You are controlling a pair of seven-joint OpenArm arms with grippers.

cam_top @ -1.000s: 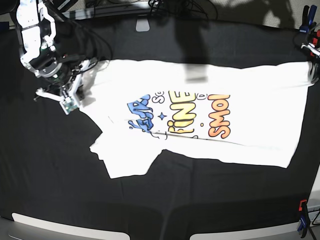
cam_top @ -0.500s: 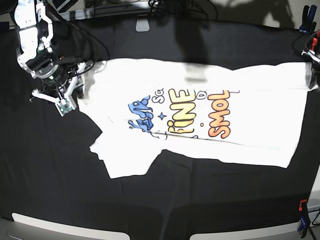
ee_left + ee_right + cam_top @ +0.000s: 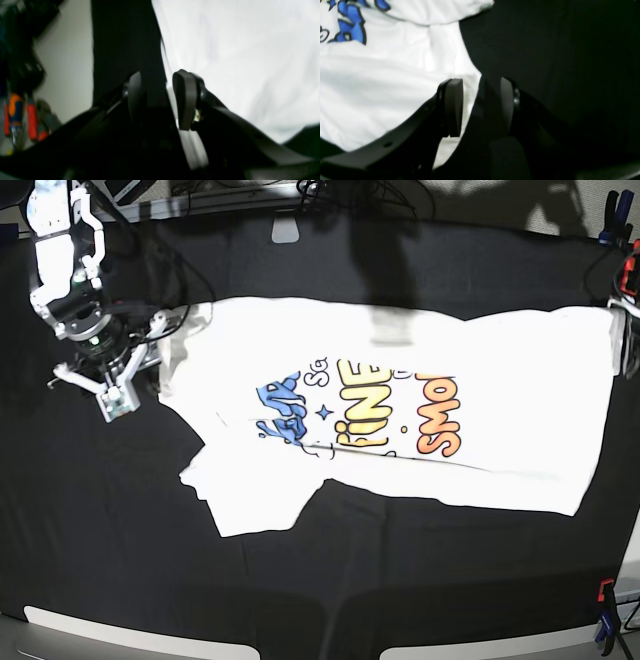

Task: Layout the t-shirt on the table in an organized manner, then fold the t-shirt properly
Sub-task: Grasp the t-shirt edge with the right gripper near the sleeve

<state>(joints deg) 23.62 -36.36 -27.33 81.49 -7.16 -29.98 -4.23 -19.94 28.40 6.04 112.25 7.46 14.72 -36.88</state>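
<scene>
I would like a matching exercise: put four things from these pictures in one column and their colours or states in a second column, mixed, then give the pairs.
1. t-shirt
2. table
3. word SMOL
4. right gripper

a. black cloth cover
b. orange print
c. fingers apart, nothing between them
d. white, partly folded over its print

Pairs: 1-d, 2-a, 3-b, 4-c

Bare table (image 3: 120, 510) surrounds the t-shirt (image 3: 500, 420); clamps (image 3: 606, 620) flank one edge.
</scene>
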